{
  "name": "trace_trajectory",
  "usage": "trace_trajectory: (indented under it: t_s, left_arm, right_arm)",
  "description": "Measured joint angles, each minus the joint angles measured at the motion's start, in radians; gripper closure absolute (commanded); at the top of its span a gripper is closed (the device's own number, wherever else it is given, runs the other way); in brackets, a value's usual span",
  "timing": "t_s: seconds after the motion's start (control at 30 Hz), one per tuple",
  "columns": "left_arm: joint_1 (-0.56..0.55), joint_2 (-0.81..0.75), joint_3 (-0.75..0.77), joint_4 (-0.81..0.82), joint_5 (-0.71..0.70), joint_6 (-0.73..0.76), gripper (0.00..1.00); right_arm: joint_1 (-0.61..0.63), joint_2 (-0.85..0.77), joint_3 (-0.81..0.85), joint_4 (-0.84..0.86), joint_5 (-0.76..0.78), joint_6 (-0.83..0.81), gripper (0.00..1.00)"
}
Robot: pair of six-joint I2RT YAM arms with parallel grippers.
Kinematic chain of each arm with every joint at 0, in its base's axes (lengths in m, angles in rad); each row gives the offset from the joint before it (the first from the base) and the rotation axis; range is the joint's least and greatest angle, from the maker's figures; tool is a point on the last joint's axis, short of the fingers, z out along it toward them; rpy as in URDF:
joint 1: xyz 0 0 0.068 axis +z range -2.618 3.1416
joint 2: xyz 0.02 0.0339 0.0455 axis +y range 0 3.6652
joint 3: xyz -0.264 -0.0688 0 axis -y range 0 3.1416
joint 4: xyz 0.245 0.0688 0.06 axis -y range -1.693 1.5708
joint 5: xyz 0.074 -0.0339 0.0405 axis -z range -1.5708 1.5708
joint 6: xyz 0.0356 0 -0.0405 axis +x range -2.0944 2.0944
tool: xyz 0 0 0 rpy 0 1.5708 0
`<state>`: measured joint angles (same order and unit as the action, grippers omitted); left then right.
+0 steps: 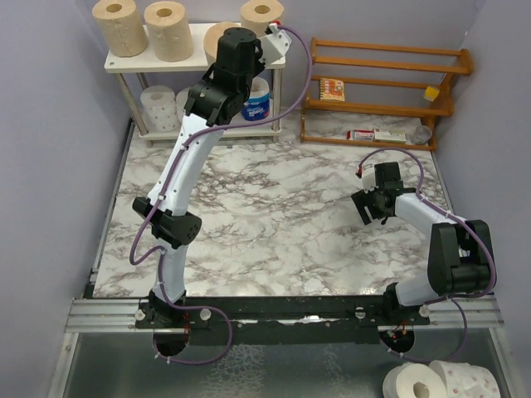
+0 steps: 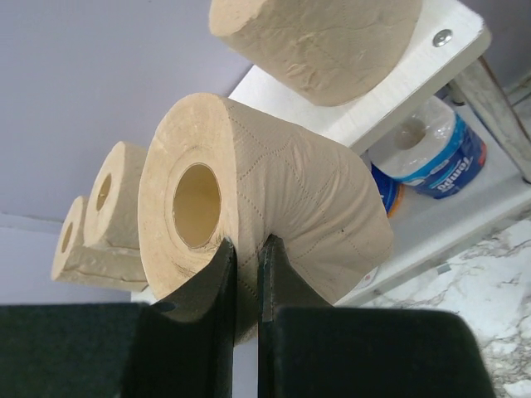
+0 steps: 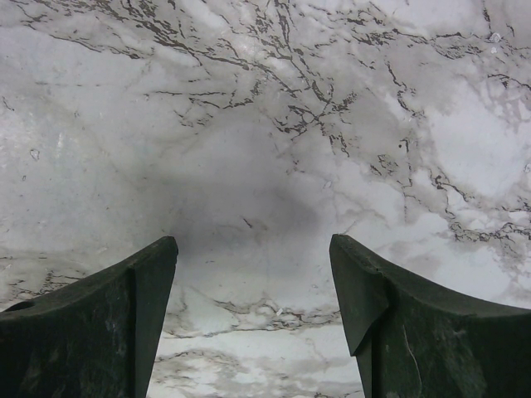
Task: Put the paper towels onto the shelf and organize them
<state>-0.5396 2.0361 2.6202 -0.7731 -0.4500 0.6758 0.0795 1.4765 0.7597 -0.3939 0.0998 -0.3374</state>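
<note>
Paper towels (image 1: 120, 26) on shelf (image 1: 143, 64); rack (image 1: 390, 50) right

A wooden slatted rack (image 1: 377, 107) holding small boxes (image 1: 332, 89) stands on the marble table (image 1: 274, 224).

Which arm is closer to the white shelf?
The left arm. Its jaws hold a tan roll right at the shelf's top board. The right arm sits far off over the table, jaws open.

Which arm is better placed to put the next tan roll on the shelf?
Left. The left gripper is shut on a tan roll at the shelf; the right gripper hangs open and empty over the table.
</note>
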Motion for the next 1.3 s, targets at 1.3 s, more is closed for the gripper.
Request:
trace_trajectory:
  t_s: [1.3]
  left_arm:
    - [0.127,0.132,-0.142,0.572,-0.07,0.197,0.72]
  right_arm:
    - [0.011,0.021,0.01,0.0,0.0,0.0,0.24]
